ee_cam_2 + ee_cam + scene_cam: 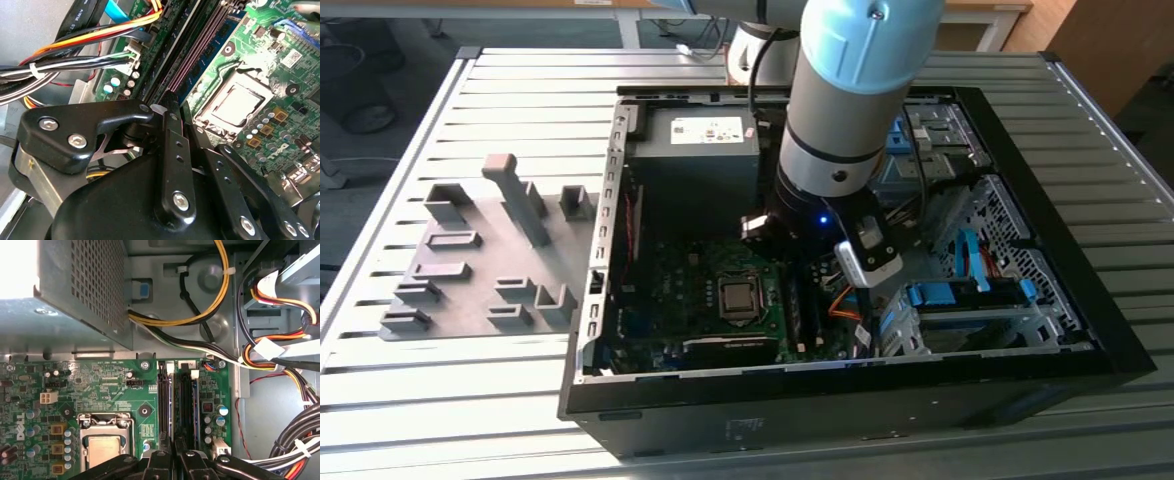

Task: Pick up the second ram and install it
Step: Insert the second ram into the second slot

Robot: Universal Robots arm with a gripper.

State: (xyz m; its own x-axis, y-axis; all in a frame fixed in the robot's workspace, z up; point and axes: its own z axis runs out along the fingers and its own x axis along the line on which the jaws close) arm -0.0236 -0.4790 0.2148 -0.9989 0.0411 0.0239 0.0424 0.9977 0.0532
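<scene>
Arm reaching into an open computer case (594,330) that lies on the slatted table (454,400). The hand (174,456) is low over the motherboard (110,385), over the middle of the memory slots, which run between the processor socket (102,440) and the cable bundle (280,355). In the first wrist view, two thin sticks stand edge-on in adjacent slots. The one nearer the socket, with a blue-green edge, runs straight into the hand and is taken to be the second ram (168,410). The other stick (195,405) sits just beside it, on the cable side. The hand is clenched on the ram.

The step in hand appears to be seating. The ram lies along its slot, but full engagement cannot be confirmed.

To seat well:
- Keep the ram upright and parallel to the slot, so that the connector edge enters evenly along its whole length.
- Press straight down, not towards the neighbouring stick.
- Check the white latch (170,368) at the far end, near the power supply (75,295), as a sign of closure.
- Keep the loose cables clear of the hand.

The grey tray (467,260) lies on the table at the exterior view's left, well apart from the hand.
</scene>
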